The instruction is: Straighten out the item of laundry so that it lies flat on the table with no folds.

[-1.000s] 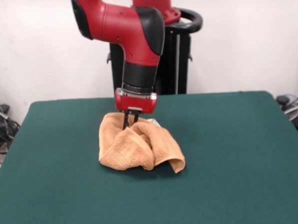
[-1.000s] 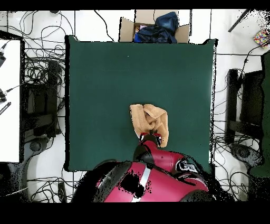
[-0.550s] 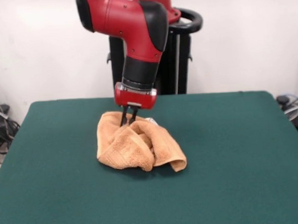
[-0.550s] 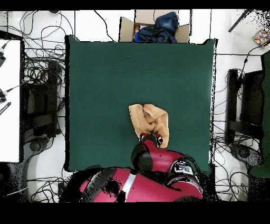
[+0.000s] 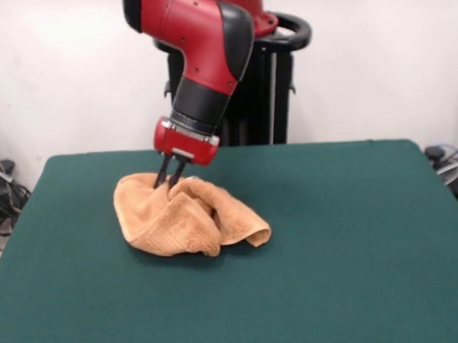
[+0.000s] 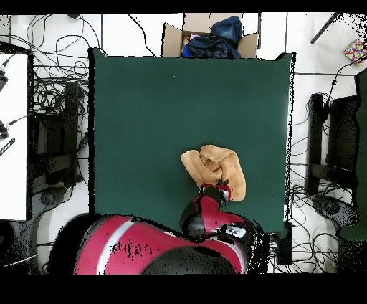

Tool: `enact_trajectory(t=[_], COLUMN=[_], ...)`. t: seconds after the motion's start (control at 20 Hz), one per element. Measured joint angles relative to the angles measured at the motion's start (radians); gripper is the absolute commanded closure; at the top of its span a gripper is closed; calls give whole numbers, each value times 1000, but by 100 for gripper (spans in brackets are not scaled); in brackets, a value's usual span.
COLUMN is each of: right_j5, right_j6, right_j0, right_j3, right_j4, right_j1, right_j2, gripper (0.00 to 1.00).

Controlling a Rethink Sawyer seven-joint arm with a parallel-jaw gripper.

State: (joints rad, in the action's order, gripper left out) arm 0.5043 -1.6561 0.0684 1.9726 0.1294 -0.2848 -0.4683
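Jaws [image 5: 168, 179] pinched on bunched towel [image 5: 187, 217]; I should drag low along worktop [image 5: 355, 234], releasing only once folds open.

The towel [image 5: 187, 217] is seen as soft, nubby terry cloth, matt orange-tan, with a flatter woven band near one edge. The desk [image 5: 355, 242] is covered in dark green felt-like cloth, matt and even. The arm's shell [image 5: 194, 27] is formed of smooth, glossy red and black plastic. The claw [image 5: 168, 175] is tipped with thin, dark, matt fingers. A brown cardboard box [image 6: 175, 37] with dark cloth inside is shown beyond the desk.
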Motion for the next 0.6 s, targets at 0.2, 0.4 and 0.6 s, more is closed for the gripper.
enact_trajectory(t=[0.2,0.4,0.6], right_j5=[113,140,58], right_j6=[0,0,0], right_j0=[-45,-64,-75], right_j3=[0,15,31], right_j4=[-79,-110,-110], right_j1=[62,81,34], right_j2=[-49,-64,-79], gripper=[100,100,100])
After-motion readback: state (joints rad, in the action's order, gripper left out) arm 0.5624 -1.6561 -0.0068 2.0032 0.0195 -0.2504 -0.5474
